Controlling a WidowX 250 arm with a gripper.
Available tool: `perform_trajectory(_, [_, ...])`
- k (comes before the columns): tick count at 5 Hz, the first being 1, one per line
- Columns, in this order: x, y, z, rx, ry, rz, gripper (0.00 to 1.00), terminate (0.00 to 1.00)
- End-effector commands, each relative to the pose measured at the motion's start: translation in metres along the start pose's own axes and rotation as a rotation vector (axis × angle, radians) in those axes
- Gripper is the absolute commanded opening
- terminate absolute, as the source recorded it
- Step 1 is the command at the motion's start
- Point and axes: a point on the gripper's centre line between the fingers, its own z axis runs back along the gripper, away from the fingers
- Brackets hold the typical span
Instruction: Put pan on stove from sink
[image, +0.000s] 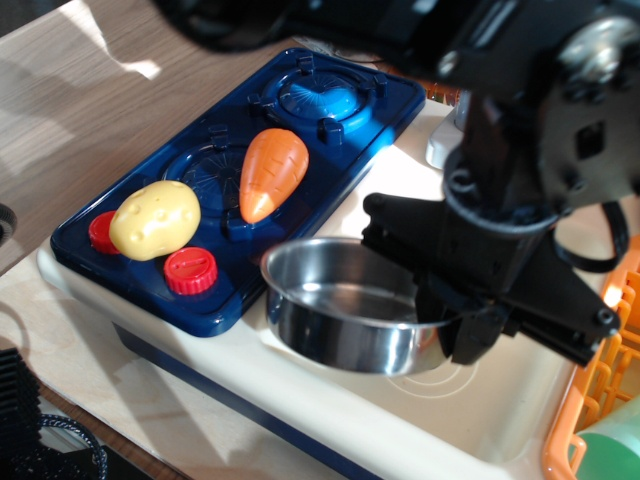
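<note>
The shiny steel pan (335, 318) hangs in the air, lifted a little off the floor of the cream sink (450, 392) beside the stove. My black gripper (452, 322) is shut on the pan's right rim and comes down from above right. The pan's handle is hidden behind the gripper. The dark blue stove (345, 135) lies to the left, with two red knobs (190, 270) at its near end. A yellow toy potato (155, 220) and an orange toy carrot (272, 172) lie on the near burner. The far burner (320, 98) is bare.
An orange dish rack (602, 395) stands at the right edge with something green (610, 455) in it. Wooden tabletop (80, 110) lies to the left of the stove. A black object (30, 430) sits at the bottom left corner.
</note>
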Motion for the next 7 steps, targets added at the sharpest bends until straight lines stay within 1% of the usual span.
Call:
perform_trajectory(1, [0.006,-0.008,0.039,0.088,-0.024,0.061,0.00,0.00])
perform_trajectory(2, [-0.003,-0.005,0.065,0.212,-0.054,0.097,0.00,0.00])
perform_trajectory(3, [0.004,0.014,0.074,0.296,-0.134,0.048,1.00,0.00])
perform_trajectory(4, [0.020,0.044,0.067,0.303,-0.203,-0.029,0.00,0.00])
perform_trajectory(6, [0.068,0.097,0.043,0.254,-0.288,-0.168,0.00,0.00])
perform_trajectory(7, [0.090,0.108,0.033,0.236,-0.313,-0.207,0.00,1.00])
